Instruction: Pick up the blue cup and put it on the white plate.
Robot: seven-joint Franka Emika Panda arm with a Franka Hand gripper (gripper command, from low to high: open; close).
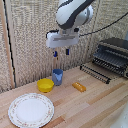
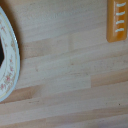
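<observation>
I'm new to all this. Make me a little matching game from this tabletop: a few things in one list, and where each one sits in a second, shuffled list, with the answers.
Things:
1. blue cup
2. white plate
3. orange piece
4. gripper

Places (exterior view):
A. nearest the camera, toward the exterior view's left
B. up in the air, above the cup
C. flat on the wood between the cup and the dark toaster oven
D. standing right beside the yellow bowl, on the bowl's exterior-view right

Pairs: 1-D, 2-A, 3-C, 4-B
</observation>
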